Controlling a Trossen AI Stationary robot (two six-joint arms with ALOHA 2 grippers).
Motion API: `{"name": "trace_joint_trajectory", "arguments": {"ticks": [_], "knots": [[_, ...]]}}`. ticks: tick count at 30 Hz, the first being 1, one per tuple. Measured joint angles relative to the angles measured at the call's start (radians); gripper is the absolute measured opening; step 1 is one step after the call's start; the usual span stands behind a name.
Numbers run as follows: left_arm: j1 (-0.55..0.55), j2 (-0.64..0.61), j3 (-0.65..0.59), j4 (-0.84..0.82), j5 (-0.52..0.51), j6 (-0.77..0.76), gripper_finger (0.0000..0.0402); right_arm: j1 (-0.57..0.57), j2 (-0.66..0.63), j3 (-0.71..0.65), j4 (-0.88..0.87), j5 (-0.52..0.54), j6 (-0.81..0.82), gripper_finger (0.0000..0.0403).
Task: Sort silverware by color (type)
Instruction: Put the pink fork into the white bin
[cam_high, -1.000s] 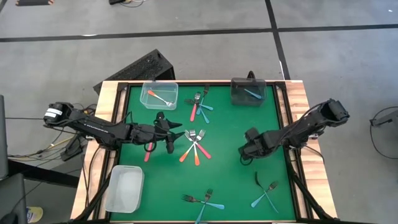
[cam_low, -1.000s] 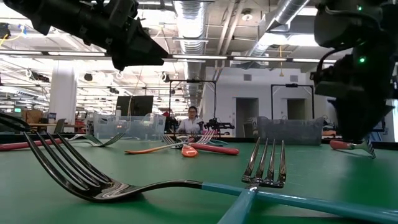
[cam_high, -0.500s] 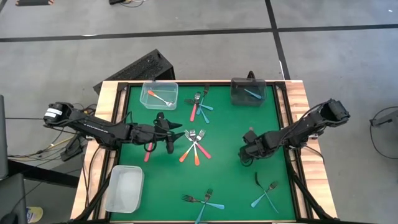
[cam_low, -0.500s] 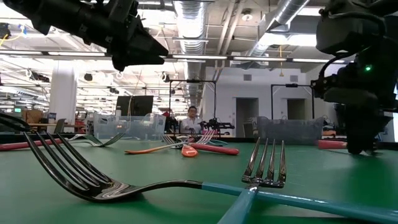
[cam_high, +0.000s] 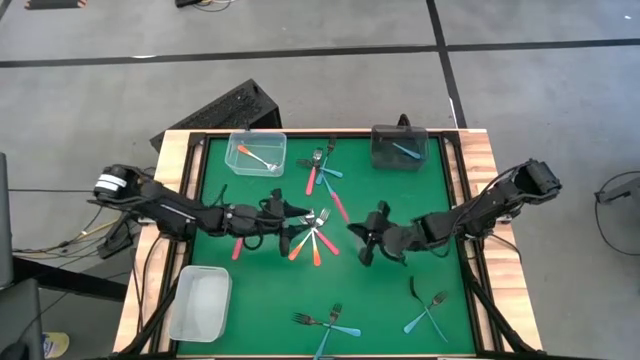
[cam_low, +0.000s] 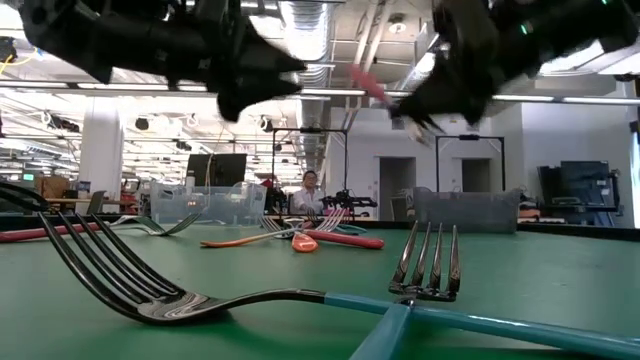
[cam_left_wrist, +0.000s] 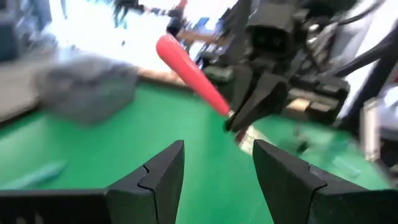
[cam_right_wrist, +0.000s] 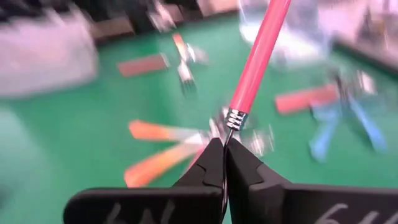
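Pink-handled fork (cam_right_wrist: 258, 59) hangs mid-table, pinched by right claw (cam_right_wrist: 224, 168).

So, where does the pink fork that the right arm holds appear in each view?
High view: pink fork, mid-table, beside the right tool.
Low view: top centre, in the air.
Left wrist view: upper middle, beyond the left tool.
Right wrist view: upper centre.
Shared landmark: green mat.

Three bins (cam_high: 236, 162) (two clear, one dark), two arms (cam_high: 170, 208), forks (cam_high: 317, 252) too overlapped to count.
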Motion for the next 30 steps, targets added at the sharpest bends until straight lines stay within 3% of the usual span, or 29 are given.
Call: {"name": "trace_joint_trajectory", "arguments": {"ticks": [5,8,15,22,30], "knots": [[0.008,0.097,0.0,0.332,0.077,0.088,0.0178,-0.003,0.0,0.0,0.212,-0.011,-0.184,0.0014],[0.02,0.155,0.02,0.44,0.115,0.117,0.0178,-0.002,0.0,0.0,0.256,-0.012,-0.233,0.0014],[0.048,0.27,0.154,0.439,0.193,0.173,0.0178,-0.002,0.0,0.0,0.268,-0.067,-0.292,0.0014],[0.073,0.273,0.198,0.419,0.231,0.177,0.0172,0.024,0.0,0.0,0.291,-0.071,-0.334,0.0014],[0.078,0.272,0.253,0.33,0.342,0.163,0.0087,0.028,0.0,0.001,0.296,-0.072,-0.334,0.0017]]}}
